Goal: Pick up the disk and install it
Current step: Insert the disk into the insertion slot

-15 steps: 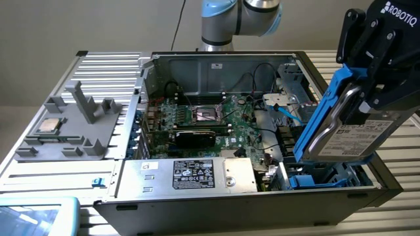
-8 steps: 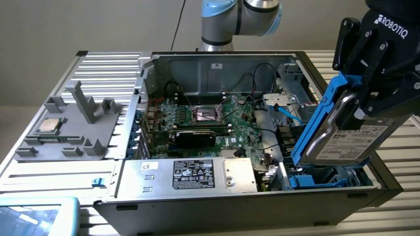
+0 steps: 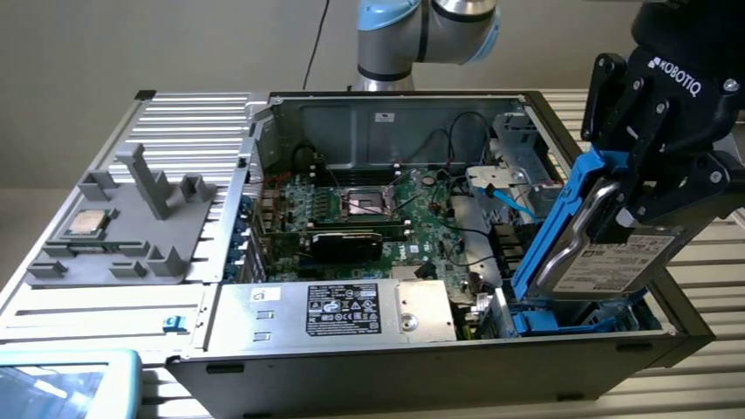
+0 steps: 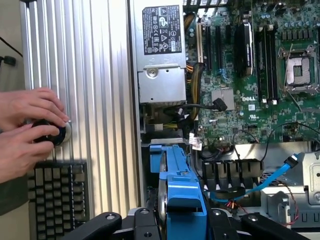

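The pincer (image 3: 638, 199) is clenched on the disk (image 3: 611, 262), holding it tilted by its upper part. In the exterior view, a grey holder (image 3: 128, 236) with a small chip (image 3: 87, 223) lies on the desk (image 3: 105, 314) at the computer case's (image 3: 385, 371) nine o'clock. Inside, the grey power box (image 3: 349, 310) sits at six and the green board (image 3: 385, 209) at centre. The disk's lower end meets the blue bay (image 3: 582, 321) at four o'clock.

Soft, even, diffuse indoor light

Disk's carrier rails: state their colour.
Blue; the carrier rails on the disk show best in the exterior view.
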Action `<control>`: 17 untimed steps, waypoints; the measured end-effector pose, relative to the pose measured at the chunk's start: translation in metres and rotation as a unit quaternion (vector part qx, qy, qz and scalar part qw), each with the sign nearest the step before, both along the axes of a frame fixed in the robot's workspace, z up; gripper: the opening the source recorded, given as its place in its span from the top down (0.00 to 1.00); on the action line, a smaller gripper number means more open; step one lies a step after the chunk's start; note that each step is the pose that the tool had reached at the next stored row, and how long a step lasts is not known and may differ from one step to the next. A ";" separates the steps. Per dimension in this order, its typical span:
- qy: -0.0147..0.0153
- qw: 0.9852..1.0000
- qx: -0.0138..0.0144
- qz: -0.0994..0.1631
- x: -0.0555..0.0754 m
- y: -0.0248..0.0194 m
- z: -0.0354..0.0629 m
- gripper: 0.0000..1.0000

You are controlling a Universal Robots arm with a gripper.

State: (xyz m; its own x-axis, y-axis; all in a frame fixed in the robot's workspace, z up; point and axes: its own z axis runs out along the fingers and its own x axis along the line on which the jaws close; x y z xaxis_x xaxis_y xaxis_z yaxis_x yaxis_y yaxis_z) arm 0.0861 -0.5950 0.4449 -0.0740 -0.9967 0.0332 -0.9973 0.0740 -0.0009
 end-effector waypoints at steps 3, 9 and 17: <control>0.000 1.000 0.000 0.001 0.000 0.0028 -0.0048 0.63; 0.000 1.000 0.000 0.003 0.000 0.0121 -0.0099 0.63; 0.000 1.000 -0.003 0.016 0.001 0.0147 -0.0143 0.63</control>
State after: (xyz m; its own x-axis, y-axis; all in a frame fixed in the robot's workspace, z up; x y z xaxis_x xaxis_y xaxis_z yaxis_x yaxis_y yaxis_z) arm 0.0873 -0.5803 0.4306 -0.0427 -0.9983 0.0387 -0.9991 0.0427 -0.0013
